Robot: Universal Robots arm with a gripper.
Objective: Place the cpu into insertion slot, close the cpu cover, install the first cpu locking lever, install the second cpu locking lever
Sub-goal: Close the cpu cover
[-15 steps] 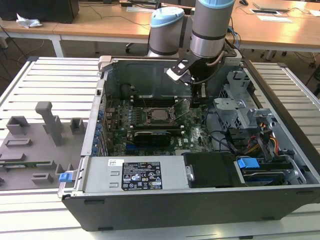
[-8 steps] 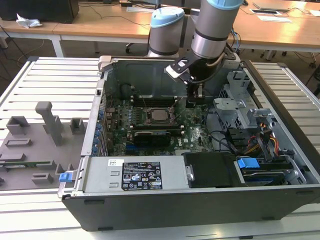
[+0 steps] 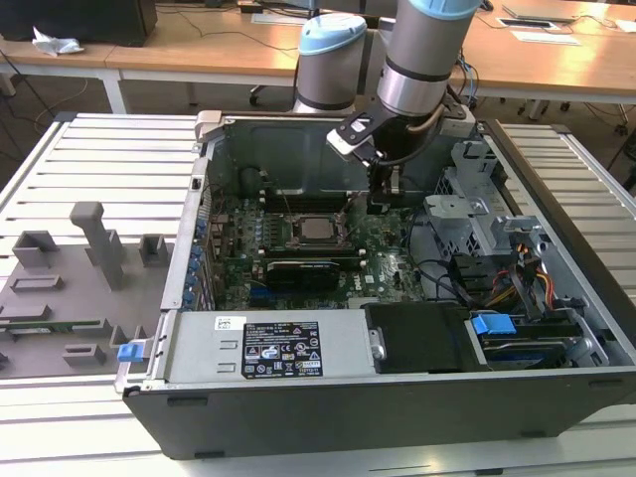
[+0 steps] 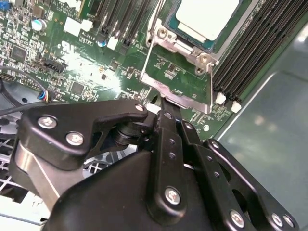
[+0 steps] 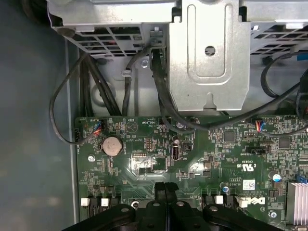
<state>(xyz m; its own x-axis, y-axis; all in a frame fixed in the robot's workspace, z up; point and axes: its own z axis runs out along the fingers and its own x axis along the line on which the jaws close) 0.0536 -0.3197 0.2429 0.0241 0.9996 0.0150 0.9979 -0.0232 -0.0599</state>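
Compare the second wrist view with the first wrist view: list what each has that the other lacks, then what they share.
Second wrist view, not the first: the silver-topped chip, the metal frame around it, and long black slots beside it. First wrist view, not the second: a round coin battery, a silver metal bracket and black cables. Both: the green circuit board and the black claw, its tips together, close to the board.
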